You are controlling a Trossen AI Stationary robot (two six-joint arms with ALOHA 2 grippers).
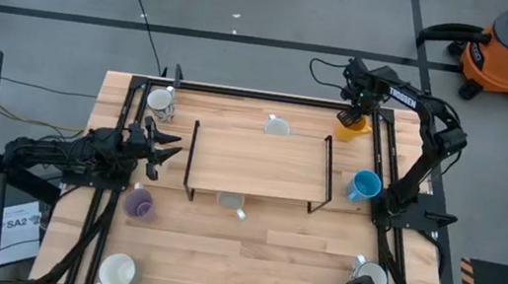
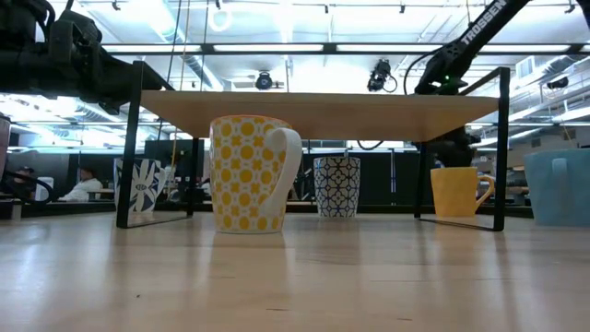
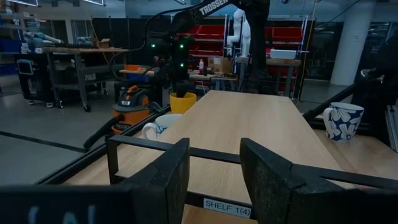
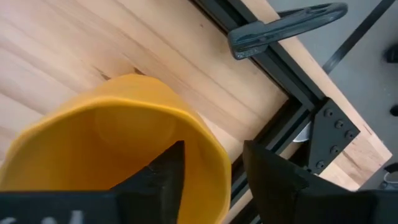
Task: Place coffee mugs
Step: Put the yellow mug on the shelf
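The orange-yellow mug [image 1: 351, 131] [image 2: 456, 194] [image 4: 112, 124] stands on its base near the table's far right corner. My right gripper [image 1: 352, 114] [image 4: 214, 149] is over it, open, its fingers astride the mug's wall. My left gripper [image 1: 172, 146] [image 3: 214, 149] waits open at the left end of the wooden shelf [image 1: 261, 163], touching nothing. A yellow-patterned mug [image 2: 249, 175] [image 1: 231, 202] stands by the shelf's near edge. A blue-patterned one [image 2: 336, 187] [image 1: 277, 125] is by its far edge. The bright blue mug [image 1: 363, 185] stands right of the shelf, the purple mug [image 1: 138, 203] near its left. My right gripper comes at the orange-yellow mug from above, one finger [image 4: 165, 171] inside the cup and one [image 4: 273, 180] outside its wall [image 4: 211, 165]. A dark gap shows between the outer finger and the wall. Whether the inner finger touches, I cannot tell. The mug stands upright on the table.
White mugs stand at the far left [image 1: 160, 99], the near left [image 1: 116, 270] and the near right [image 1: 370, 275]. The shelf's black metal legs [image 2: 502, 148] and the frame rail [image 4: 273, 81] along the table's edge lie close to the right gripper. Bare tabletop [image 1: 288, 256] lies before the shelf.
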